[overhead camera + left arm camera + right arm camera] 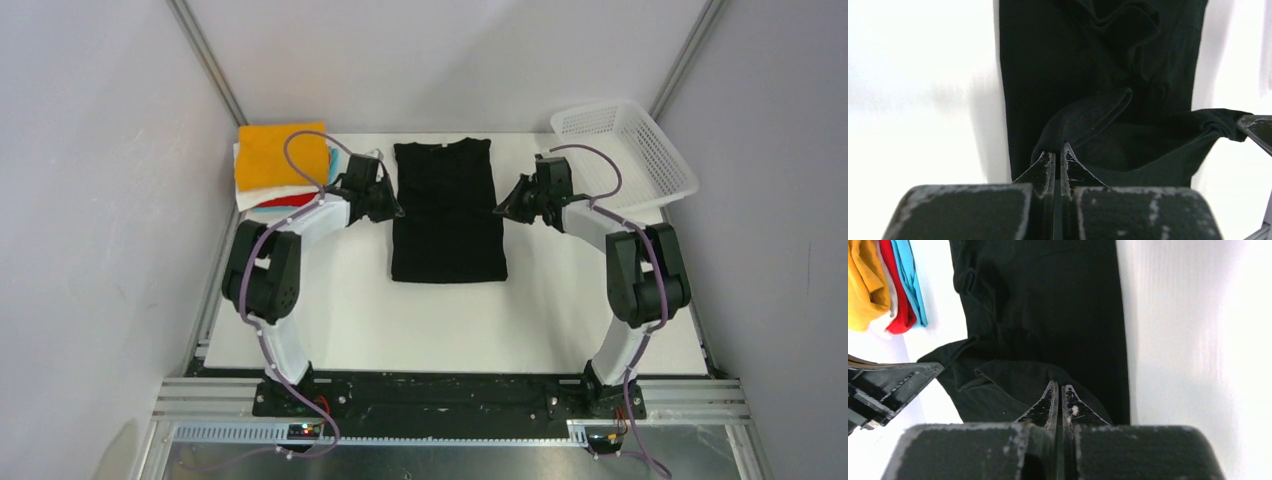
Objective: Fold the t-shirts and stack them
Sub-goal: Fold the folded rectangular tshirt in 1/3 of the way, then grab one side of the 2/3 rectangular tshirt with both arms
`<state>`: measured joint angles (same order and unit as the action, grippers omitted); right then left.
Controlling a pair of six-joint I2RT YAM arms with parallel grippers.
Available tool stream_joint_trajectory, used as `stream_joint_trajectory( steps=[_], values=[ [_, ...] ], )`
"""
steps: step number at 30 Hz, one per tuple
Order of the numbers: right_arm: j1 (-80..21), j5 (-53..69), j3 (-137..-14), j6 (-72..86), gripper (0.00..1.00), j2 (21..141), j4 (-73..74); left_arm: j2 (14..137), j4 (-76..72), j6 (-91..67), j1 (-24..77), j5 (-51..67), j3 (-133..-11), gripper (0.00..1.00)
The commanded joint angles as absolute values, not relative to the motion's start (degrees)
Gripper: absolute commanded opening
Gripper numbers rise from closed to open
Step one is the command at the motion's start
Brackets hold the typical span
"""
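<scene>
I have the left gripper [1059, 149] clamped on a fold of the black t-shirt [447, 230], and the right gripper [1058, 388] pinching its opposite edge, over the bench [350, 310].

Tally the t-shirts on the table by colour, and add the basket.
Black t-shirt: 1
Orange t-shirt: 1
White t-shirt: 1
Red t-shirt: 1
Light-blue t-shirt: 1
White mesh basket: 1
Total: 6 things, 5 of them t-shirts
</scene>
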<state>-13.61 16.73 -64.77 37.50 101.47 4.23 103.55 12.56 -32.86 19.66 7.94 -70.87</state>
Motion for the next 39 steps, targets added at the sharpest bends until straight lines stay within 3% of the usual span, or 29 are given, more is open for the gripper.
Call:
stream_joint_trajectory(
  steps=[1, 3, 4, 5, 6, 7, 8, 9, 10, 12, 14, 20, 25, 31, 36, 39],
  values=[
    [-12.1, 20.0, -68.0, 38.4, 0.0, 106.0, -2.9, 108.6, 11.3, -30.6, 18.4, 11.8, -75.7, 0.0],
    [-12.0, 19.9, -68.9, 38.8, 0.01, 107.7, -3.5, 110.5, 11.6, -30.6, 18.3, 11.8, -77.3, 0.03],
    [-11.9, 19.4, -69.6, 38.8, 0.07, 108.7, -3.4, 111.2, 11.8, -30.6, 18.0, 11.7, -77.8, 0.07],
    [-11.8, 19.2, -70.1, 38.8, 0.13, 109.2, -3.2, 111.4, 12.1, -30.6, 17.8, 11.4, -78.6, 0.25],
    [-11.6, 19.3, -71.0, 38.8, 0.3, 110.0, -2.7, 111.5, 12.3, -30.6, 17.4, 11.2, -79.4, 0.49],
    [-11.4, 19.4, -71.5, 38.7, 0.39, 110.2, -2.6, 111.3, 12.7, -30.5, 17.2, 10.7, -79.8, 0.6],
    [-11.1, 19.1, -72.2, 38.6, 0.56, 110.2, -2.0, 110.5, 12.9, -30.4, 16.7, 10.4, -80.5, 0.89],
    [-10.9, 18.7, -72.4, 38.4, 0.61, 110.0, -1.7, 110.0, 13.3, -29.9, 16.5, 9.7, -80.7, 0.94],
    [-10.9, 17.3, -72.5, 38.2, 0.75, 109.0, -0.7, 108.4, 13.6, -29.7, 16.5, 9.4, -81.1, 0.98],
    [-11.0, 14.4, -72.5, 37.4, 0.94, 107.0, 3.1, 105.6, 14.0, -29.2, 16.4, 8.1, -80.6, 0.99],
    [-11.7, 11.9, -72.0, 35.7, 0.99, 104.5, 6.3, 102.4, 14.1, -29.5, 16.4, 7.2, -78.3, 1.0],
    [-14.9, 8.8, -64.1, 32.7, 0.99, 96.0, 10.9, 92.1, 14.0, -32.3, 17.1, 8.2, -64.7, 1.0],
    [-15.4, 11.9, -50.6, 34.9, 1.0, 86.7, 10.3, 84.7, 14.0, -35.0, 19.7, 8.5, -53.2, 1.0],
    [-15.7, 14.8, -42.9, 35.8, 0.99, 82.9, 8.9, 83.8, 10.1, -39.7, 22.3, 9.4, -43.4, 0.99],
    [-16.3, 16.2, -42.1, 36.8, 0.91, 84.6, 7.4, 87.7, 3.8, -42.9, 22.4, 11.3, -40.9, 0.81],
    [-16.5, 16.6, -42.1, 37.3, 0.85, 86.0, 6.7, 90.8, 3.1, -43.2, 22.3, 12.7, -41.4, 0.64]
  ],
)
